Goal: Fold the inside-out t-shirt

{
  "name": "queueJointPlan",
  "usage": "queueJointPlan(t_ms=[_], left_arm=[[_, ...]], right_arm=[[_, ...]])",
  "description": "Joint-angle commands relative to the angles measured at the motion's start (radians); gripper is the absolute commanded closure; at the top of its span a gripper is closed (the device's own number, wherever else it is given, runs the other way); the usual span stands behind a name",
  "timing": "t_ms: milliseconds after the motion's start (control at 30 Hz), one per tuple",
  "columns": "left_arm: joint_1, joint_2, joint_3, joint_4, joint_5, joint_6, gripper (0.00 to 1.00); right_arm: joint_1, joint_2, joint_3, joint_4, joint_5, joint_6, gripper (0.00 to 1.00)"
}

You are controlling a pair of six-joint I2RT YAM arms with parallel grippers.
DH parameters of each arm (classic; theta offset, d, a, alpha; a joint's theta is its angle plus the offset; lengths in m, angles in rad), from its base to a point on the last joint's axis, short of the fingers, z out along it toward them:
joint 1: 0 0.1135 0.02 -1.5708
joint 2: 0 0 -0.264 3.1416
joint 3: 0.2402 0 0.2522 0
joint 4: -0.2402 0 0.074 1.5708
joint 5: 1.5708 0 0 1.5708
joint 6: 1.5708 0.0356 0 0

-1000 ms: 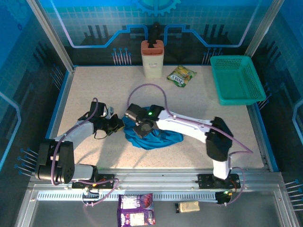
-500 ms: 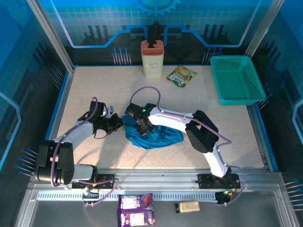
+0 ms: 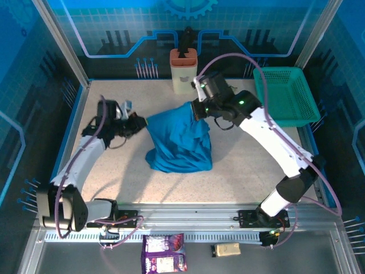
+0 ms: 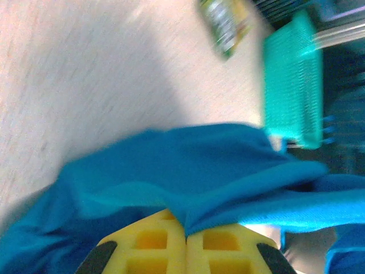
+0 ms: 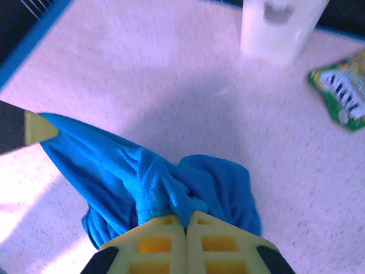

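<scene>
Cloth stretches between my two arms: the inside-out t-shirt (image 3: 178,142) is held up over the middle of the desk (image 3: 114,171), its lower folds reaching the surface. My left jaws are clamped on its left edge, and my right jaws are pinched tight on its upper right corner. The white holder (image 3: 183,71), snack packet (image 5: 342,94) and teal basket (image 3: 285,94) sit farther back.

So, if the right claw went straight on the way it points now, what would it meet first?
The t-shirt: the right claw is shut on a bunch of it, and the cloth hangs ahead of the tips. Past the cloth the line seems to end on the table, though depth is unclear.
</scene>
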Motion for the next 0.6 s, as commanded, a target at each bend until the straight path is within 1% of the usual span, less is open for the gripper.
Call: queueJointPlan(t_ms=[0, 67, 133, 200, 233, 300, 367, 400, 467, 567], left_arm=[[0.042, -0.080, 0.178, -0.123, -0.029, 0.057, 1.00], [0.044, -0.112, 0.251, -0.115, -0.008, 0.071, 1.00], [0.044, -0.135, 0.266, -0.072, 0.046, 0.074, 1.00], [0.040, -0.147, 0.231, -0.003, 0.146, 0.064, 0.92], [0.036, -0.144, 0.197, 0.032, 0.202, 0.055, 0.87], [0.018, -0.138, 0.133, 0.054, 0.242, 0.053, 0.76], [-0.002, -0.128, 0.064, 0.027, 0.213, 0.073, 0.61], [-0.008, -0.122, 0.037, 0.010, 0.188, 0.083, 0.56], [-0.011, -0.094, -0.009, -0.051, 0.110, 0.105, 0.54], [-0.018, -0.040, -0.060, -0.100, 0.026, 0.133, 0.50]], right_arm=[[-0.043, -0.069, 0.077, -0.054, -0.025, -0.042, 1.00], [-0.073, -0.117, 0.063, -0.039, -0.050, -0.036, 1.00], [-0.117, -0.170, 0.004, -0.016, -0.072, -0.022, 1.00], [-0.180, -0.224, -0.093, 0.013, -0.095, -0.003, 1.00], [-0.233, -0.248, -0.151, 0.025, -0.121, 0.016, 1.00], [-0.333, -0.281, -0.269, 0.042, -0.181, 0.050, 1.00], [-0.417, -0.288, -0.369, 0.040, -0.204, 0.062, 1.00], [-0.441, -0.284, -0.410, 0.035, -0.200, 0.060, 1.00], [-0.483, -0.275, -0.491, 0.035, -0.193, 0.053, 1.00], [-0.505, -0.267, -0.568, 0.061, -0.190, 0.044, 1.00]])
